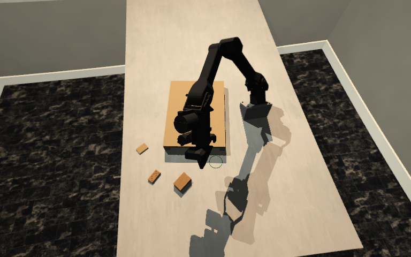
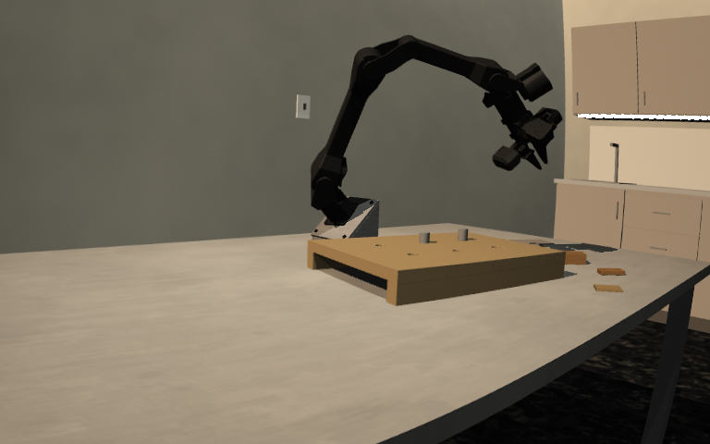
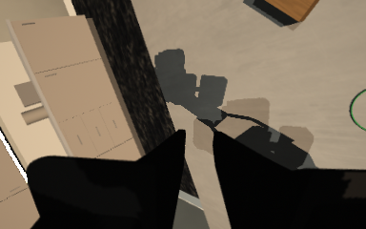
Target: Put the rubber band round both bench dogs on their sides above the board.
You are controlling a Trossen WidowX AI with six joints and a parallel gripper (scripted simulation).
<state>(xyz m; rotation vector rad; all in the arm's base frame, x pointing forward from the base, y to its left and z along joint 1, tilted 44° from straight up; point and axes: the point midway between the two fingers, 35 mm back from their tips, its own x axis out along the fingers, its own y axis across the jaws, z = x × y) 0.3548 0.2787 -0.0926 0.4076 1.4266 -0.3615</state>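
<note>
The wooden board [image 2: 434,262] lies flat on the table, with two grey bench dogs [image 2: 423,237] [image 2: 462,234] standing upright on it. In the top view the board [image 1: 193,113] is partly covered by my arm, which hides the dogs. The thin green rubber band [image 1: 215,161] lies flat on the table just off the board's near right corner, and its edge shows in the wrist view [image 3: 358,107]. My gripper [image 2: 531,156] hangs high above the table past the board's end. Its fingers are nearly together, with nothing between them.
Three small wooden blocks [image 1: 142,148] [image 1: 154,176] [image 1: 182,181] lie on the table beyond the board's near left corner. One of them shows at the top of the wrist view [image 3: 291,7]. The table's edge and the kitchen cabinets [image 3: 71,95] are close by.
</note>
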